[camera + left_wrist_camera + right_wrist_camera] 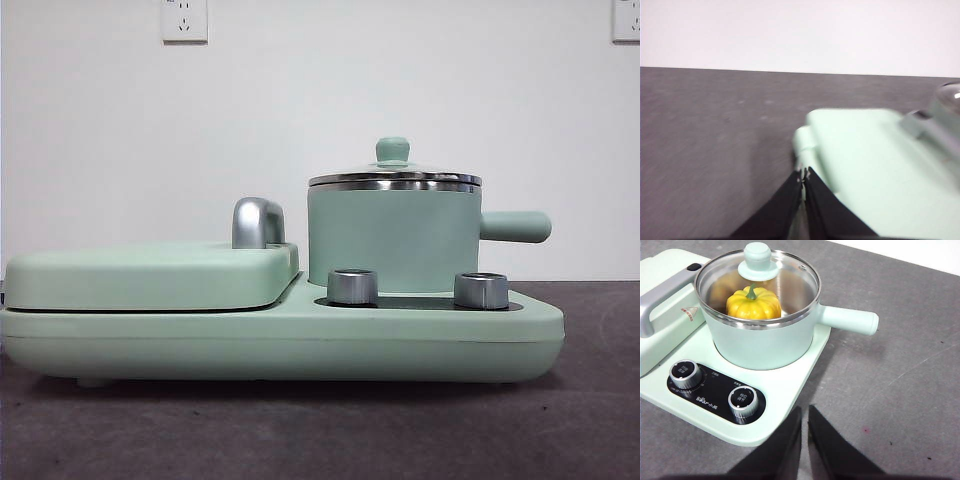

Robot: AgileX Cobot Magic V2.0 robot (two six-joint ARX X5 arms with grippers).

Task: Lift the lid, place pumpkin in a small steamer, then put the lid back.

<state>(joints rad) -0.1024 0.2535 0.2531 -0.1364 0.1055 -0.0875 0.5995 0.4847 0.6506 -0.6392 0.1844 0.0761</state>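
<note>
The small steamer (392, 240) (765, 342), a mint-green pot with a stubby side handle, stands on the right half of the appliance base. The glass lid (394, 176) (758, 280) with its mint knob rests on the pot's rim. Through the glass, the right wrist view shows the yellow-orange pumpkin (753, 304) inside the pot. My right gripper (805, 412) is shut and empty, hanging above the base's front corner, apart from the pot. My left gripper (803, 175) is shut and empty, near the corner of the flat griddle cover. Neither arm appears in the front view.
The wide mint-green appliance base (290, 340) (785, 390) carries two silver knobs (352, 286) (481, 290) in front of the pot. A flat griddle cover (150, 275) (875, 165) with a chrome handle (258, 222) (660, 297) fills its left half. Grey table lies around it.
</note>
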